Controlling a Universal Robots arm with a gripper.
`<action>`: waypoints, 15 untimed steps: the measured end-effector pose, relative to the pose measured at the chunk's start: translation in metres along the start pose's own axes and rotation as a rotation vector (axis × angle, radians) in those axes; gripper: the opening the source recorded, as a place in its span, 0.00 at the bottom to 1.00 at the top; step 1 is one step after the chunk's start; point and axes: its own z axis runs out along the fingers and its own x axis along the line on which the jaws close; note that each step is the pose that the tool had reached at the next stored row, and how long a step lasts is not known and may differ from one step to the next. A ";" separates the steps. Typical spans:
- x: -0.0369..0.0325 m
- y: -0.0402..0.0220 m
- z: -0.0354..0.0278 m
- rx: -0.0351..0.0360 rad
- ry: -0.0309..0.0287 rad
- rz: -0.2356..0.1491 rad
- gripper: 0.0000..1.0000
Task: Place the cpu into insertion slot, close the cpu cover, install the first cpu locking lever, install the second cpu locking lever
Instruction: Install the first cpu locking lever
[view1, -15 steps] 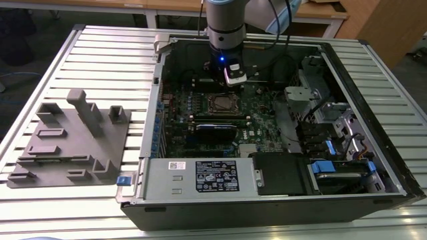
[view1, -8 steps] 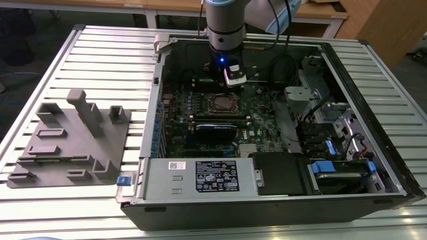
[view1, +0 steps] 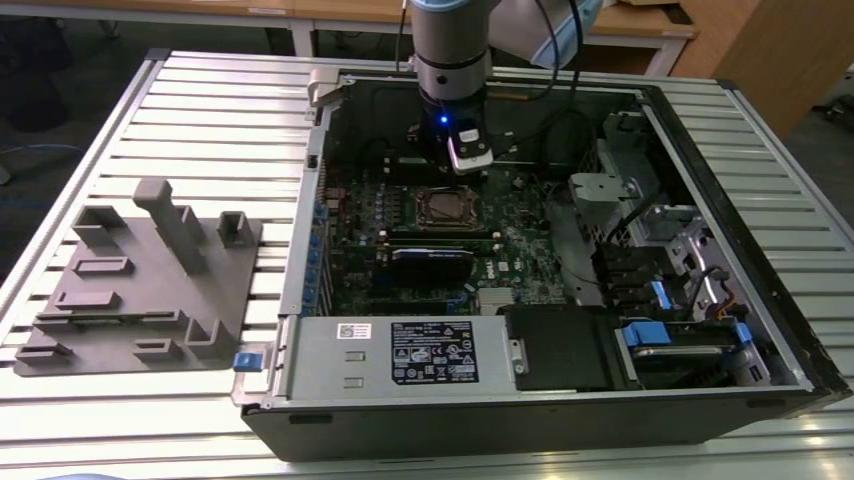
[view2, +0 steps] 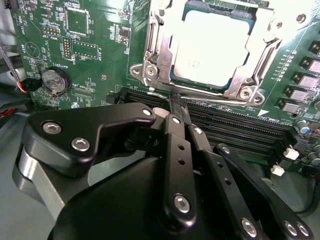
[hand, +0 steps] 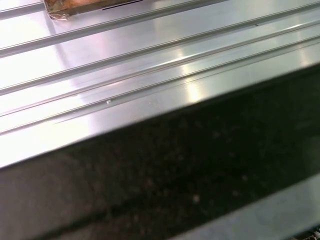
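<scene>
Currently my gripper (view2: 176, 105) hangs inside the open computer case (view1: 534, 430), low over the green circuit board (view2: 100, 60). Its fingertips are drawn narrow, tip against tip, with nothing visible between them. Finding: in the second wrist view the cpu (view2: 212, 47) lies flat in the insertion slot (view1: 419, 208), its pale metal face showing through the window of the cpu cover (view2: 156, 55), which lies down around it as a frame. The fingertips stand just beside the socket's near edge, at a thin metal rod (view2: 159, 93) running along that edge. I judge the rod to be one of the locking levers, and the narrow set of the pincer suits pressing on so slight a part rather than grasping it. Whether tip and rod touch I cannot tell. Contents: the case holds the board, a long black card (view1: 430, 255) near the socket, a labelled power supply box (view1: 400, 355) and blue-tabbed bays (view1: 661, 335). Outside the case, on the slatted table (view1: 200, 90), a grey fixture tray (view1: 147, 270) lies at the exterior view's left, well apart from the work.
</scene>
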 end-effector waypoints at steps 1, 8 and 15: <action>0.0000 0.0000 0.0000 -0.0001 0.0000 0.000 0.11; 0.0000 0.0001 0.0002 0.0018 -0.0029 -0.001 0.11; 0.0001 0.0002 -0.0011 0.0078 -0.0063 -0.002 0.11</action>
